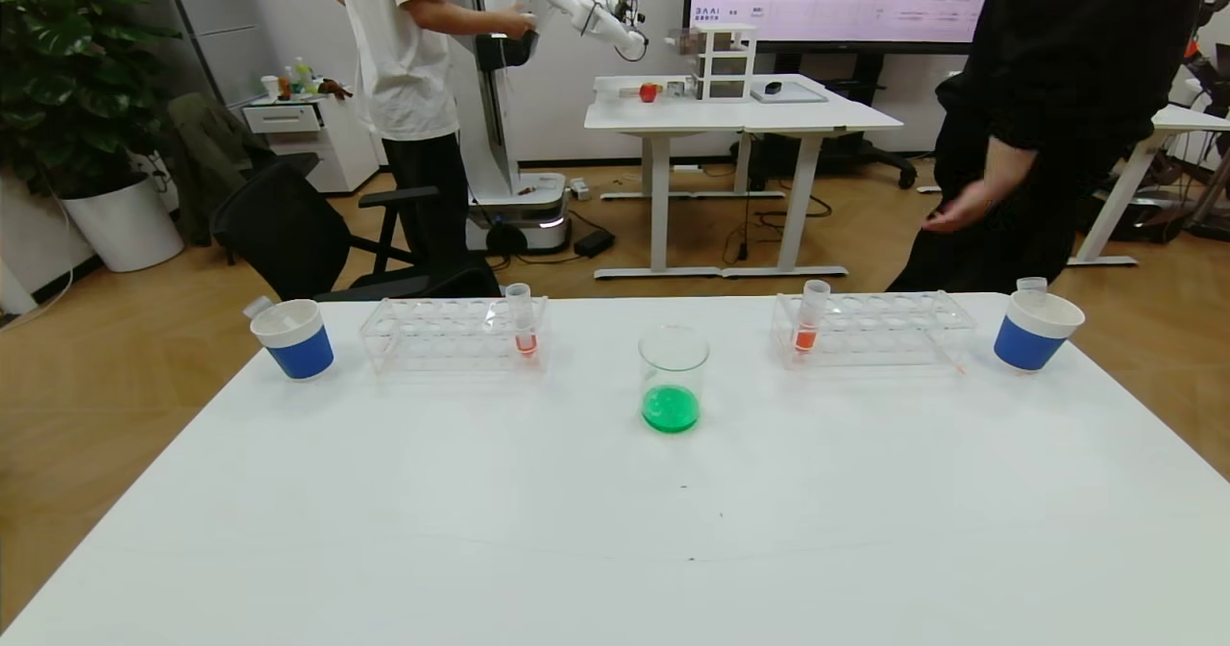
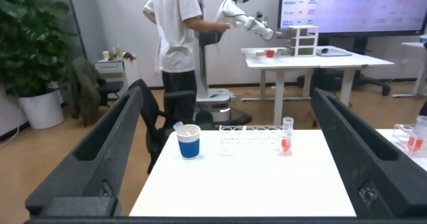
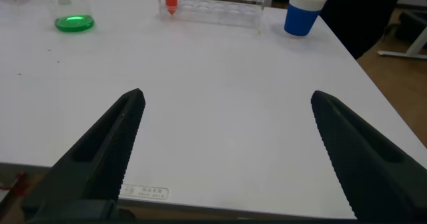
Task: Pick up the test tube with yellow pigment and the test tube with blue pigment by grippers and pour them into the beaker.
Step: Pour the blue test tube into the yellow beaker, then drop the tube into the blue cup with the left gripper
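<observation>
The clear glass beaker point(image 1: 673, 377) stands mid-table with bright green liquid at its bottom; it also shows in the right wrist view point(image 3: 69, 11). No tube with yellow or blue liquid is in view. A clear tube without visible tint leans in the left paper cup point(image 1: 294, 338), and another stands in the right paper cup point(image 1: 1034, 331). Neither gripper shows in the head view. My left gripper point(image 2: 227, 99) is open and empty, near the table's front left and facing the left cup point(image 2: 189, 141). My right gripper point(image 3: 227, 99) is open and empty, low over the table's front right.
Two clear racks stand at the back: the left rack point(image 1: 452, 334) holds an orange-red tube point(image 1: 522, 319), the right rack point(image 1: 870, 329) another point(image 1: 810, 317). A person in black point(image 1: 1047, 117) stands just behind the table's right back edge. A black chair point(image 1: 317, 237) stands behind the left.
</observation>
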